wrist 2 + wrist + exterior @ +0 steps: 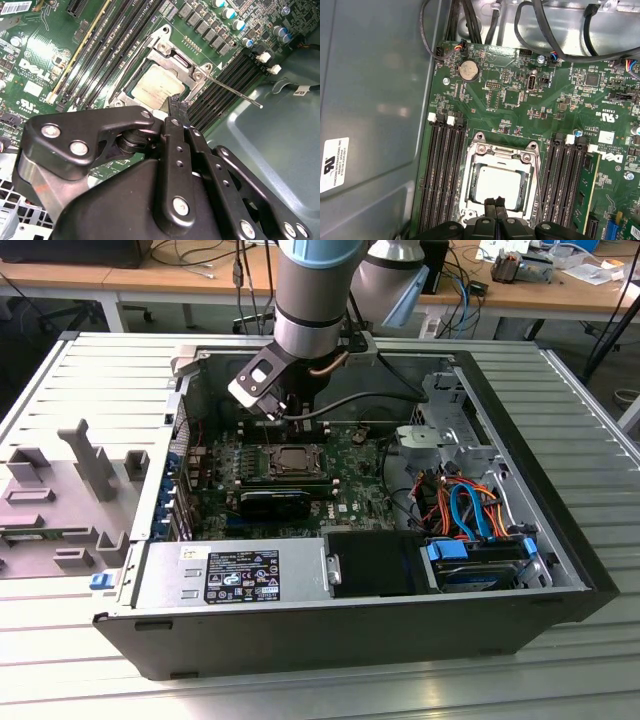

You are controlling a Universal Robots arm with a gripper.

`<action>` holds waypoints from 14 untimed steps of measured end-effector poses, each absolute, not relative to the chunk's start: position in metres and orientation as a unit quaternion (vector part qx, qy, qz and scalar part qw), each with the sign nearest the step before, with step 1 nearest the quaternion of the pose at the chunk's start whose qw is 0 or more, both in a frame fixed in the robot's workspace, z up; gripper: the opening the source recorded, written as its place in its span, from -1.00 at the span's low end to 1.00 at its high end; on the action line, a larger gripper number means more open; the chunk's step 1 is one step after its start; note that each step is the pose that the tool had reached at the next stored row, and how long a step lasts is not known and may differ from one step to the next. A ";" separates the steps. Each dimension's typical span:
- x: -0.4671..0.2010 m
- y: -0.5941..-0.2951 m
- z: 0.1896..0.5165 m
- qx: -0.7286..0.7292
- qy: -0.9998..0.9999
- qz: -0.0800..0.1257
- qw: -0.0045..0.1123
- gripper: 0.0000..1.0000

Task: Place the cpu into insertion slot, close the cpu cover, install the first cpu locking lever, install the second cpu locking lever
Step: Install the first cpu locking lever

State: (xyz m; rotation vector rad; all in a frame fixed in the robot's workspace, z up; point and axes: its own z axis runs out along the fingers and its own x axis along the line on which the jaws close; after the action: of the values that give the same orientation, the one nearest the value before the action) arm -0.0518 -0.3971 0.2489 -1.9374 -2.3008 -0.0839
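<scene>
Starting in the exterior view at the near wall of the open computer case [300, 640]. Passing a grey power supply [240, 575] and, toward the exterior view's right, a blue-framed drive [480, 565]. Moving inward over the green motherboard [350, 475] and crossing a long black card [275, 502] just before the insertion slot [476, 180].

Finding the cpu [500, 182] already lying in that slot. Looking at a small, flat, square chip, its silver-grey top showing pale through the window of the cpu cover [502, 149]. Seeing that cover, a thin silvery frame, lying flat over the chip's edges in both wrist views.

Noting one cpu locking lever [235, 92], a thin metal rod, running from a corner of the cover out across the black memory slots [227, 75].

Seeing the gripper [495, 202] standing at the cover's edge, fingertips pressed narrowly together with nothing visible between them.

Following the robot arm [315, 290] upward, with wooden desks [100, 280] lying beyond.
</scene>
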 end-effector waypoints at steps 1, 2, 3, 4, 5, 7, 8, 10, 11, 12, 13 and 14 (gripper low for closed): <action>-0.052 -0.397 0.249 -0.642 -0.763 -0.028 0.066 -0.79; -0.052 -0.397 0.249 -0.642 -0.763 -0.028 0.066 -0.79; -0.052 -0.397 0.249 -0.642 -0.763 -0.028 0.066 -0.79; -0.052 -0.397 0.249 -0.642 -0.763 -0.028 0.066 -0.79; -0.052 -0.397 0.249 -0.642 -0.763 -0.028 0.066 -0.79; -0.052 -0.397 0.249 -0.642 -0.764 -0.028 0.066 -0.79; -0.052 -0.397 0.249 -0.641 -0.764 -0.028 0.066 -0.79; -0.052 -0.397 0.249 -0.639 -0.765 -0.028 0.066 -0.79; -0.052 -0.397 0.249 -0.638 -0.766 -0.028 0.066 -0.79; -0.052 -0.397 0.249 -0.637 -0.767 -0.027 0.066 -0.79; -0.052 -0.397 0.249 -0.636 -0.768 -0.027 0.066 -0.79; -0.052 -0.397 0.249 -0.636 -0.769 -0.027 0.066 -0.79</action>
State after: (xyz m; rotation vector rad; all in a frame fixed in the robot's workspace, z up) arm -0.0518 -0.3971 0.2488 -1.9164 -2.3178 -0.0822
